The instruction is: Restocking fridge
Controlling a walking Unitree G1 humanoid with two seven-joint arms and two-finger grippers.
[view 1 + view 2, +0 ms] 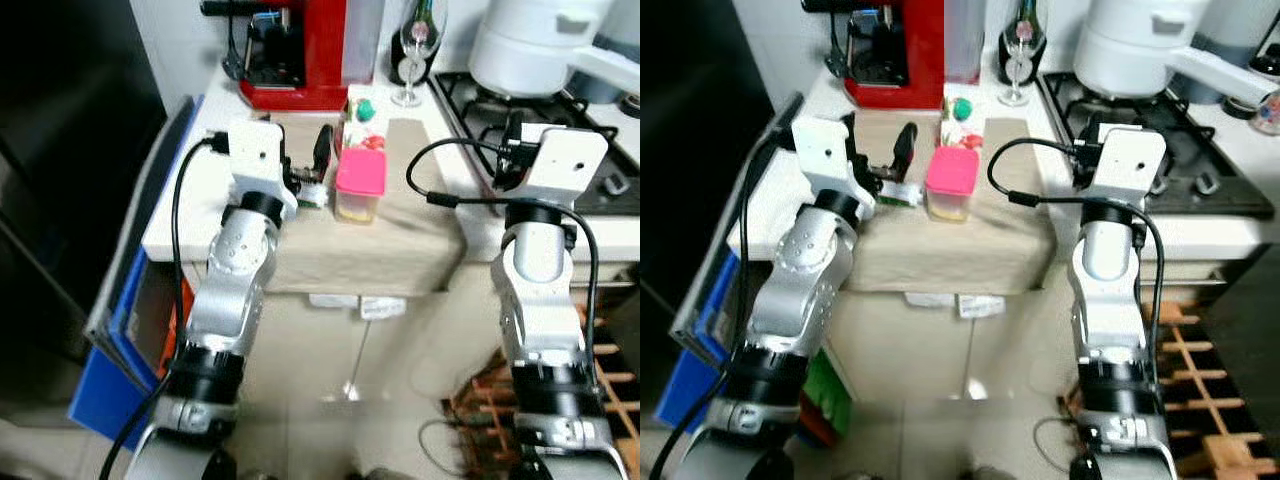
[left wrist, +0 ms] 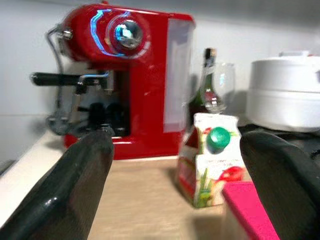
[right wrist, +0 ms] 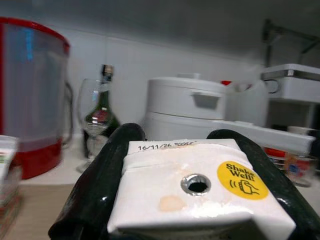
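A small juice carton with a green cap (image 2: 210, 165) stands on the beige cloth (image 1: 400, 240) on the counter. Just in front of it is a container with a pink lid (image 1: 360, 172). My left gripper (image 2: 177, 140) is open over the cloth, to the left of the pink-lidded container and a little short of the juice carton. Its fingers (image 1: 322, 150) hold nothing. My right gripper (image 3: 175, 135) is shut on a white carton (image 3: 190, 185) with a yellow "Shake Well" sticker. It is held by the counter's right edge near the hob, and the right wrist block (image 1: 565, 160) hides it in the head views.
A red coffee machine (image 1: 300, 50) stands at the back of the counter, with a wine glass (image 1: 412, 50) and a dark bottle beside it. A white pot (image 1: 530, 45) sits on the gas hob (image 1: 480, 100). A dark appliance (image 1: 60, 150) is at left, a wooden rack (image 1: 1200, 400) low right.
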